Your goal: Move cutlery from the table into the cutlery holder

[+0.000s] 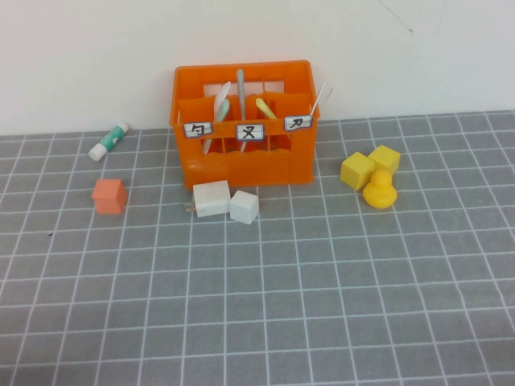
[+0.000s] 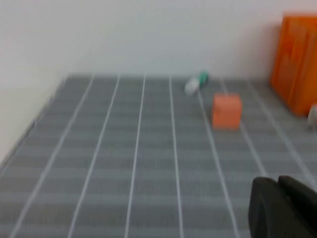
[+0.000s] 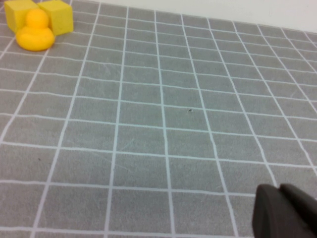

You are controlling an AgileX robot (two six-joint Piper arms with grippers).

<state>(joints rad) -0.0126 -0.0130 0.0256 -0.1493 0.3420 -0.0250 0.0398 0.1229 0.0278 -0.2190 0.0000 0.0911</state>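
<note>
The orange holder [image 1: 244, 121] stands at the back of the grey table [image 1: 322, 305], and the light grey fork [image 1: 219, 107] stands upright in its middle compartment beside other utensils. The left end effector [image 2: 285, 208] hangs high over the table near the orange cube [image 2: 227, 111], the right end effector [image 3: 286, 212] over bare grid well apart from the yellow duck [image 3: 34, 32]. Both are closed, holding nothing.

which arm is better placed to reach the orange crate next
Left, probably. The left hand sits high facing the small orange cube and bright orange plastic crate; the right hand faces only the yellow toy duck and yellow cube blocks, crate out of view.
</note>
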